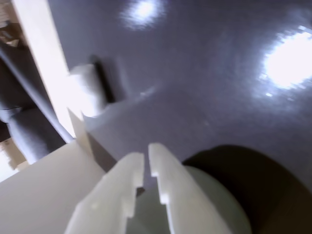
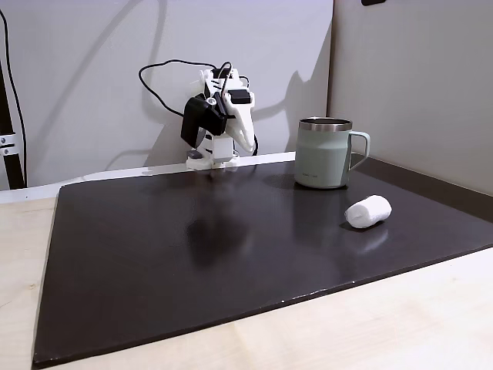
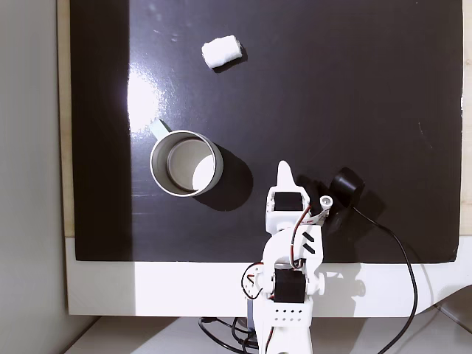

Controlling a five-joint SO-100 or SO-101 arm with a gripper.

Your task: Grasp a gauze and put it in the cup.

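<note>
My gripper (image 1: 146,158) is pressed nearly together, fingers empty with only a thin slit between them, pointing down toward the dark mat (image 2: 192,254). In the top-down fixed view my gripper (image 3: 284,173) hangs just inside the mat's near edge, above my folded arm (image 3: 287,258). The cup (image 3: 186,163) stands upright at about nine o'clock from my gripper, near but apart, its handle toward ten o'clock. The gauze (image 3: 221,51) lies on its side on the mat at about eleven o'clock, well beyond the cup. In the side fixed view the gauze (image 2: 368,211) rests just in front of the cup (image 2: 325,153), not touching it.
</note>
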